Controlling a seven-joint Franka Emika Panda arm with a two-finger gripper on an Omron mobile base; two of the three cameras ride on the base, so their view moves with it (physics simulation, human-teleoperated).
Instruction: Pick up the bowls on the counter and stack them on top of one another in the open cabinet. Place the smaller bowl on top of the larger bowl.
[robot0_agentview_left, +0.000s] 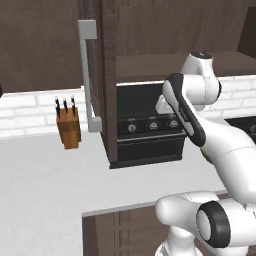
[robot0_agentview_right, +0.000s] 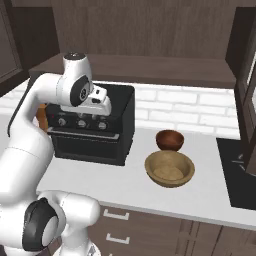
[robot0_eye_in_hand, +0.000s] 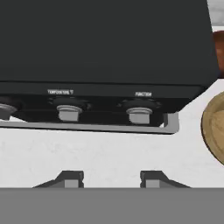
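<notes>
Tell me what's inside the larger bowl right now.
Nothing shows inside the larger bowl: in the right base view its tan inner surface is bare. The smaller bowl sits behind it on the counter, not in it. The near rim hides a strip of the inside.

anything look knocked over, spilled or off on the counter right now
Nothing stands out. The larger bowl and the smaller bowl both sit upright on the counter, close together beside the black oven. The knife block stands upright. The gripper hangs open over the counter in front of the oven, holding nothing.
</notes>
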